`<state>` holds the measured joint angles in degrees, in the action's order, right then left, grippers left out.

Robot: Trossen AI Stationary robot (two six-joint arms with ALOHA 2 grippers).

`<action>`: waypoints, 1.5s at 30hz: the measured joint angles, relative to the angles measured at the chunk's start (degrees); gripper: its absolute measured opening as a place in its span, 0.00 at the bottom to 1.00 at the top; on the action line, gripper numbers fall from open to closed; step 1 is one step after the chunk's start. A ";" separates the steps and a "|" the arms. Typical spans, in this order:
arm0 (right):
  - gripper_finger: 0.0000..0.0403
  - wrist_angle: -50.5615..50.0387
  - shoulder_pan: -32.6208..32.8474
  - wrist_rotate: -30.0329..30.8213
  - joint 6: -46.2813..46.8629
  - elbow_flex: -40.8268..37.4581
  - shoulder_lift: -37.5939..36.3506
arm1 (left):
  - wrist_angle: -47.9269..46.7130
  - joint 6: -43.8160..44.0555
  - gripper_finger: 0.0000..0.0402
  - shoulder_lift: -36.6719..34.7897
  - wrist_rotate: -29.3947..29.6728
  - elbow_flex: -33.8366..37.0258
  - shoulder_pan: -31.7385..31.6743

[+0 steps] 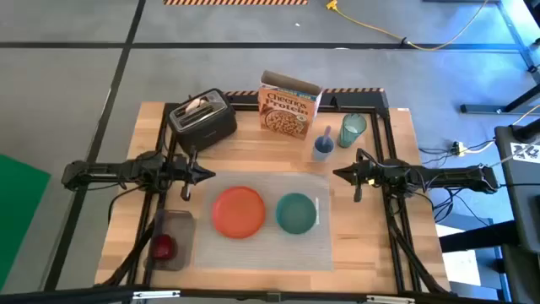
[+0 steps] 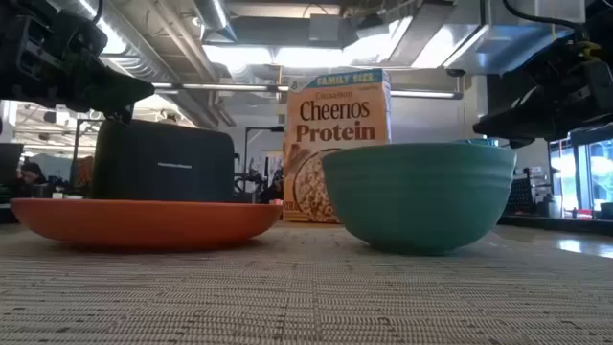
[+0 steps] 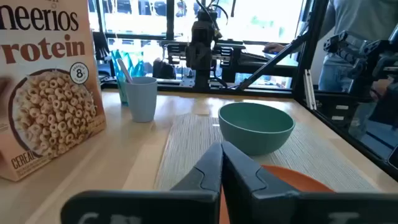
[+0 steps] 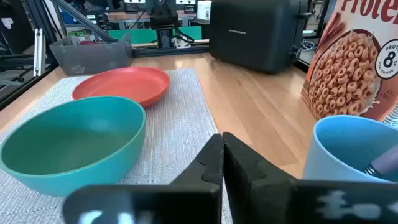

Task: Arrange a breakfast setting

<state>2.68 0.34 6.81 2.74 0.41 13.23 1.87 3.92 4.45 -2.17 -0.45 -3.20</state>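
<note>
The mat (image 1: 261, 221) lies flat in the middle of the table (image 1: 396, 245), w/ the orange plate (image 1: 238, 211) on its left part and the teal bowl (image 1: 296, 213) just right of it, close but not touching. The toaster (image 1: 202, 120) sits at the far left w/ toast (image 1: 196, 105) poking out the top. A cereal box (image 1: 289, 106) stands at the far middle. Right of it is a blue cup (image 1: 323, 148) w/ a spoon (image 1: 326, 134) in it, then the green tumbler (image 1: 352, 129). The apple (image 1: 163, 247) is in a clear tub (image 1: 173, 226) at the near left. Left gripper (image 1: 202, 174) hangs over the left edge of the mat, fingers pressed together, holding nothing. Right gripper (image 1: 342, 174) hangs over the right edge, fingers also together, holding nothing.
</note>
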 joint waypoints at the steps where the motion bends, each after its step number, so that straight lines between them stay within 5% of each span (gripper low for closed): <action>1: 0.00 0.00 0.02 0.02 0.00 0.00 0.00 | 0.02 0.00 0.00 0.00 0.00 0.00 0.00; 38: 0.00 0.00 0.02 0.00 -0.11 0.00 0.00 | 0.02 0.00 0.00 0.00 0.00 0.00 0.00; 45: 0.00 4.33 0.00 8.67 -24.65 0.01 0.29 | 0.02 0.00 0.00 -0.02 0.00 0.00 0.00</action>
<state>7.01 0.34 15.48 -21.91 0.41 13.52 1.89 3.92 4.43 -2.17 -0.44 -3.20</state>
